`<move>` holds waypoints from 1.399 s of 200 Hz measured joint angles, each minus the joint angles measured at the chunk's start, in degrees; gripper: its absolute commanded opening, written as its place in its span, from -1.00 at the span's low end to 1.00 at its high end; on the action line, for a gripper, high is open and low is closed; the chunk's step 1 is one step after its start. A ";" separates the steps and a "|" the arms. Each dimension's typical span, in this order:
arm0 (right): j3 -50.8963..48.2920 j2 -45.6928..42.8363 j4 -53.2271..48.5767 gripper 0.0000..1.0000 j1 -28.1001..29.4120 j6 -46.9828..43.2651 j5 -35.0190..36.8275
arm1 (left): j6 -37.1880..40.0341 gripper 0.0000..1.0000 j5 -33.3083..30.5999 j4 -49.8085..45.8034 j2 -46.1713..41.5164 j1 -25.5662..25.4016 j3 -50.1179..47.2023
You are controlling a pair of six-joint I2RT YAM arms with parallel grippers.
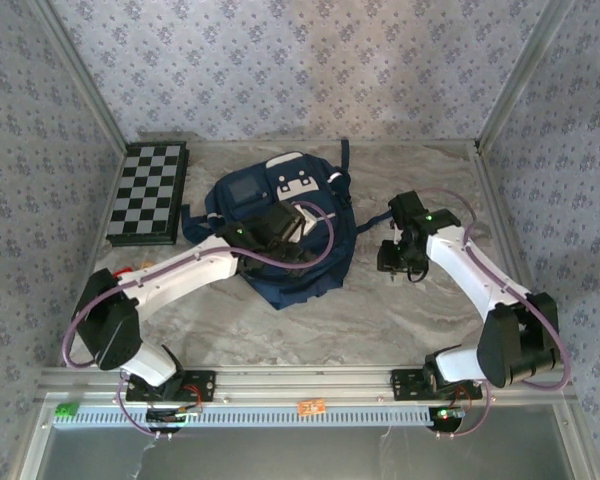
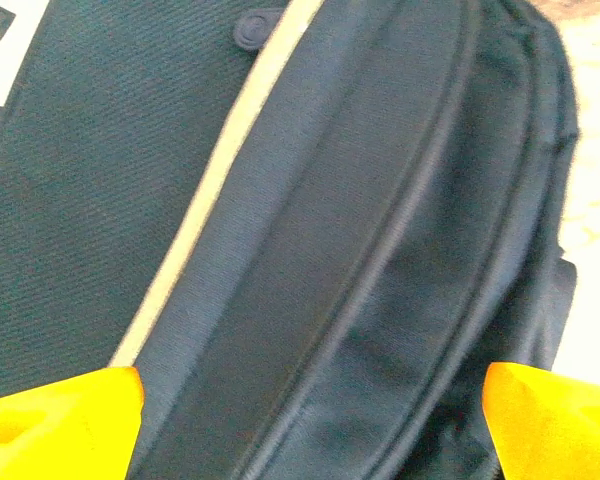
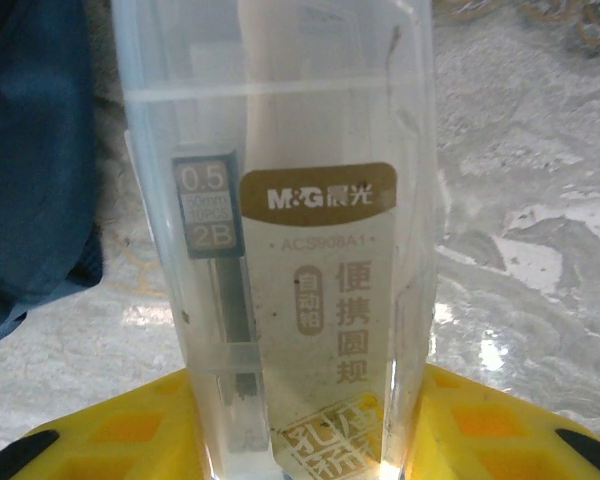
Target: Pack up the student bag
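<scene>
The student bag (image 1: pixel 280 265), a navy backpack with white patches, lies flat in the middle of the table. My left gripper (image 1: pixel 283 226) hovers close over it. In the left wrist view its yellow fingertips (image 2: pixel 60 420) stand wide apart and open over the bag's dark fabric and zip seams (image 2: pixel 380 250), with nothing between them. My right gripper (image 1: pixel 393 256) is just right of the bag, above the table. It is shut on a clear plastic stationery case (image 3: pixel 280 250) with a gold M&G label and a 2B lead tube inside. The bag's edge (image 3: pixel 30 150) lies to the case's left.
A folded black-and-white chessboard (image 1: pixel 150 192) lies at the back left, beside the bag. Marble-patterned tabletop (image 1: pixel 380 320) stretches in front of the bag and around the right arm. Patterned walls and metal posts close in the back and sides.
</scene>
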 measured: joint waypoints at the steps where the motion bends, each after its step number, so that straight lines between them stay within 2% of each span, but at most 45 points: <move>1: 0.00 -0.02 -0.02 -0.11 0.07 0.02 -0.02 | 0.02 0.68 -0.11 0.00 0.09 0.00 0.04; 23: -0.04 -0.35 -0.35 -0.11 1.68 0.81 -0.35 | 1.31 0.56 -3.06 0.92 2.51 0.00 1.36; 56: -0.31 -1.31 -0.37 -0.13 2.71 1.84 -0.63 | 2.64 0.18 -4.02 1.57 5.62 1.31 3.28; 78: -0.31 -1.55 -0.46 -0.13 2.93 2.05 -0.61 | 4.02 -0.20 -3.67 1.79 6.40 2.19 3.45; 105: -0.31 -2.05 -1.18 -0.13 3.13 2.08 -0.66 | 4.83 -0.79 -2.51 1.75 6.69 3.52 4.39; 121: -0.17 -2.54 -1.66 -0.13 3.54 2.23 -0.90 | 4.55 -1.00 -2.23 1.25 6.69 4.35 5.75; 153: 2.73 -2.73 -3.48 -0.13 5.44 2.75 -2.23 | 3.80 -1.00 -1.33 -2.58 6.69 5.09 11.02; 186: 8.70 -2.25 -3.30 -0.12 9.09 5.20 -4.87 | -0.28 -1.00 -0.57 -4.92 6.62 5.66 15.82; 224: 16.98 4.63 0.11 -0.11 13.40 9.31 -7.10 | -8.59 -1.00 1.92 -7.69 6.69 5.66 19.89; 280: 19.69 13.55 6.05 -0.03 12.90 16.22 -9.40 | -22.25 -1.00 4.59 -7.21 7.85 5.27 20.46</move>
